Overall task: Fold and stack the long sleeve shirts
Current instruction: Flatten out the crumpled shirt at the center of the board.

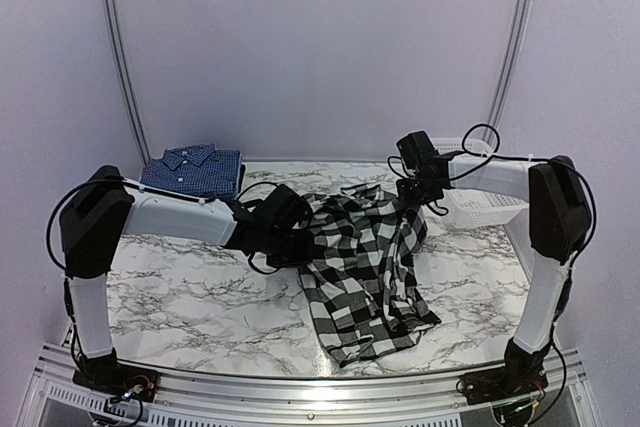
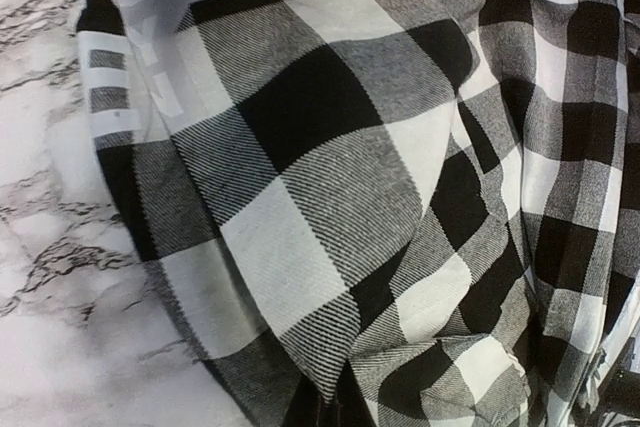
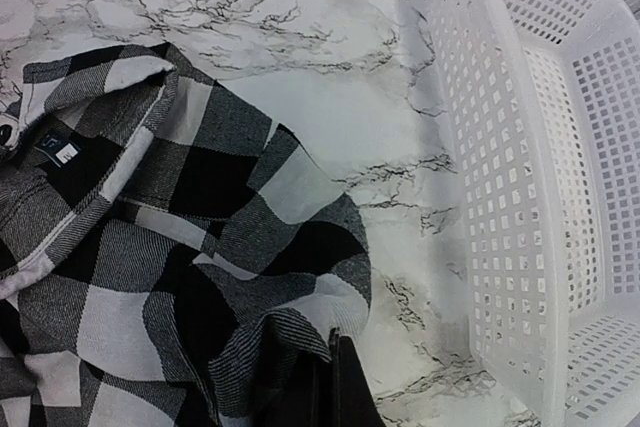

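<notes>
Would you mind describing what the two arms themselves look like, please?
Each of the left arm and right arm has white tubular links between boxy black joint housings. The left hand and right hand are black. Thin black cables loop loosely along both.

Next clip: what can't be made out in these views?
- left gripper: top view, fingers buried in the checked shirt; its wrist view shows mostly cloth.
- white lettering: left wrist view, cut off by the edge and folds.
- blue shirt: top view, too small to count layers.
</notes>
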